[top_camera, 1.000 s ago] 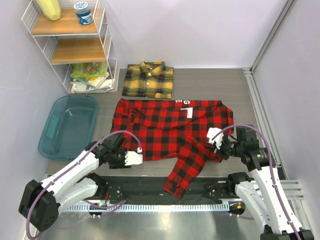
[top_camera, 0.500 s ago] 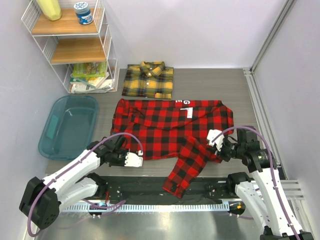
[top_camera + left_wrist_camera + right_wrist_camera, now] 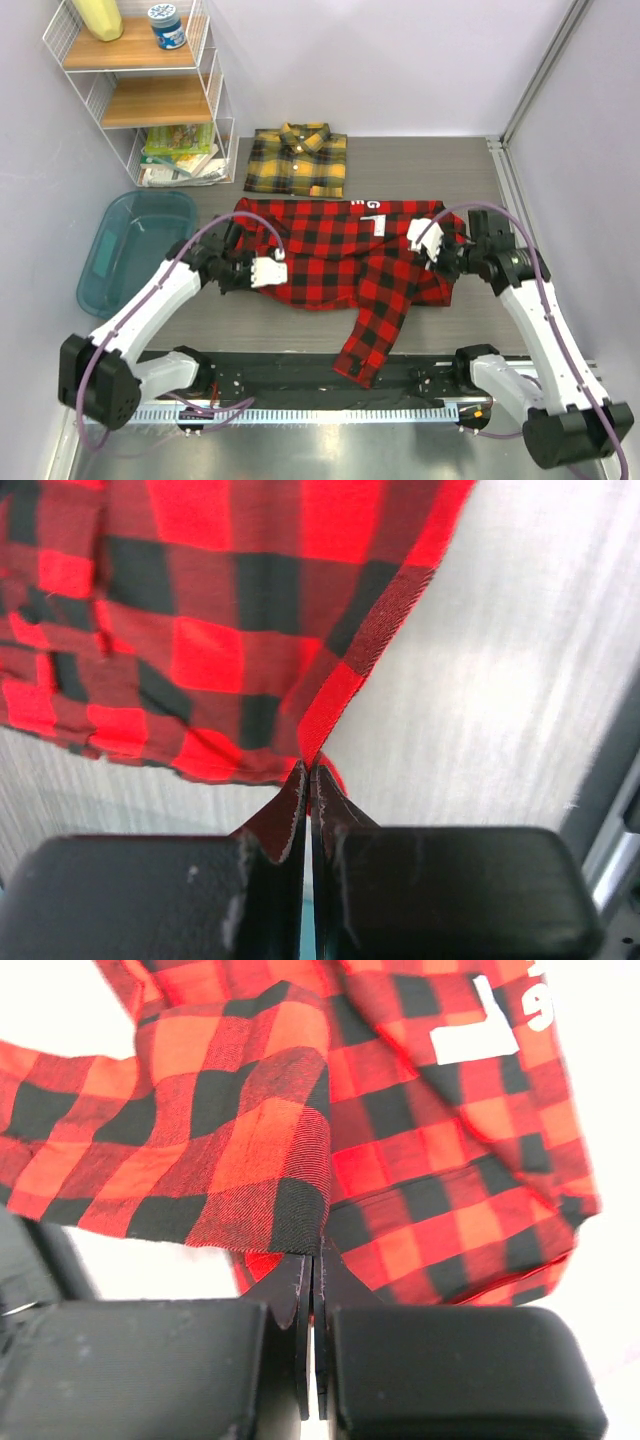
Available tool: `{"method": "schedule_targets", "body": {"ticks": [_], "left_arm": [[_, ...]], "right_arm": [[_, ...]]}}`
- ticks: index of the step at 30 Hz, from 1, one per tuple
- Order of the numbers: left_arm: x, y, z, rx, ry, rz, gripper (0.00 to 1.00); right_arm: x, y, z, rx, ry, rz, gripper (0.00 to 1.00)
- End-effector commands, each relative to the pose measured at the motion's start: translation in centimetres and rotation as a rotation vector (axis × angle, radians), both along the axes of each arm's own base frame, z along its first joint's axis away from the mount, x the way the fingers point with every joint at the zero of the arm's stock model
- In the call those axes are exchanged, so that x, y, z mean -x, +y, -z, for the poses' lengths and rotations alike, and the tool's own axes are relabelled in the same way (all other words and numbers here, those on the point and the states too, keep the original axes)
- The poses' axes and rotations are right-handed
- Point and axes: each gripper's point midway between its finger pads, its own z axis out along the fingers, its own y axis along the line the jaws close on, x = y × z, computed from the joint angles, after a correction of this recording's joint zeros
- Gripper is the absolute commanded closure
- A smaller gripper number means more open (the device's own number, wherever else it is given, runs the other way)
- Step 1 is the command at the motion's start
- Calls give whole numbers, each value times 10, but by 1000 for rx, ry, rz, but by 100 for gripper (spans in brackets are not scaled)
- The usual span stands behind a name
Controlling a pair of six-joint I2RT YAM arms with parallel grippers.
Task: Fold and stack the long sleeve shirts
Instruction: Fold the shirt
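A red-and-black plaid shirt with white lettering lies spread on the grey table, one sleeve trailing toward the near edge. My left gripper is shut on the shirt's near hem and holds it lifted over the cloth. At the right side, my right gripper is shut on the shoulder end of the trailing sleeve and raised above the shirt's body. The yellow-and-black plaid shirt lies folded at the back of the table.
A teal plastic tub sits at the left. A wire shelf with books and jars stands at the back left. A black strip runs along the near edge between the arm bases.
The left gripper closed on the near hem. Both grippers lifted the near edge and carried it away from the front edge, over the shirt; the cloth's front edge followed.
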Motion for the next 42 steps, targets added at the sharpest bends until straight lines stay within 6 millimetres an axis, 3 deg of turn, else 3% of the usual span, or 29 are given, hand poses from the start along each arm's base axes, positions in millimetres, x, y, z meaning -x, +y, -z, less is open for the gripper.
{"method": "schedule_targets", "body": {"ticks": [1, 7, 9, 19, 30, 42], "left_arm": [[-38, -6, -12, 48, -14, -29, 100], [-78, -4, -17, 64, -43, -69, 100], [-87, -4, -14, 67, -33, -81, 100], [-111, 0, 3, 46, -12, -110, 100], [-117, 7, 3, 84, -31, -146, 100], [-141, 7, 2, 113, -116, -188, 100]], "right_arm": [[-45, 5, -29, 29, -125, -49, 99], [-87, 8, -39, 47, -156, -51, 99], [-97, 9, -33, 55, -137, -61, 99], [-143, 11, -35, 58, -160, -60, 99], [-164, 18, -44, 24, -216, -75, 99], [-180, 18, -31, 32, -218, -64, 99]]}}
